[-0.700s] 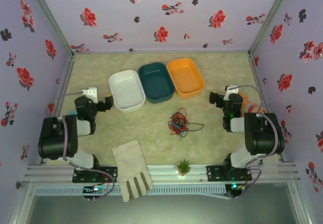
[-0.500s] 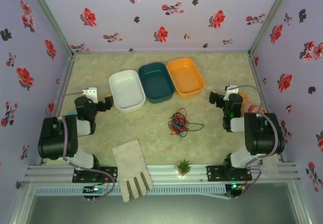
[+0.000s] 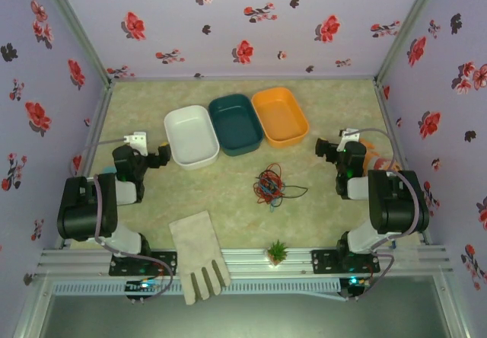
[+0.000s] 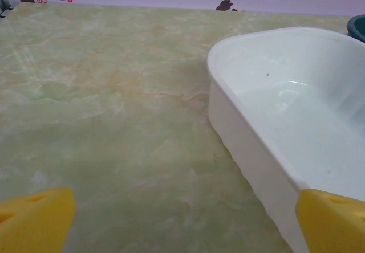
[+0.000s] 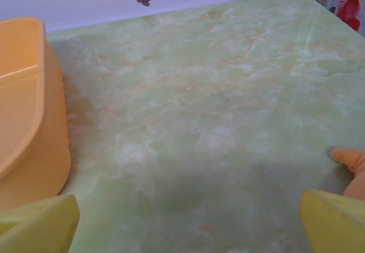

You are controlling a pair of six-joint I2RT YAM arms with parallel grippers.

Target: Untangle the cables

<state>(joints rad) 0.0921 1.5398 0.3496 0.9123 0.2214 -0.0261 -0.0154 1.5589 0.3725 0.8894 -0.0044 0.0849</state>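
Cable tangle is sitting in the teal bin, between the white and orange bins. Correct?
No. The cable tangle lies on the table in front of the teal bin, not in it. That bin does stand between the white bin and orange bin. Top external view shows it.

No text, label, brand, number or sign legible anywhere. Just flower prints on the walls (image 3: 243, 18); blank sides on the white tub (image 4: 251, 156) and orange tub (image 5: 34, 150).
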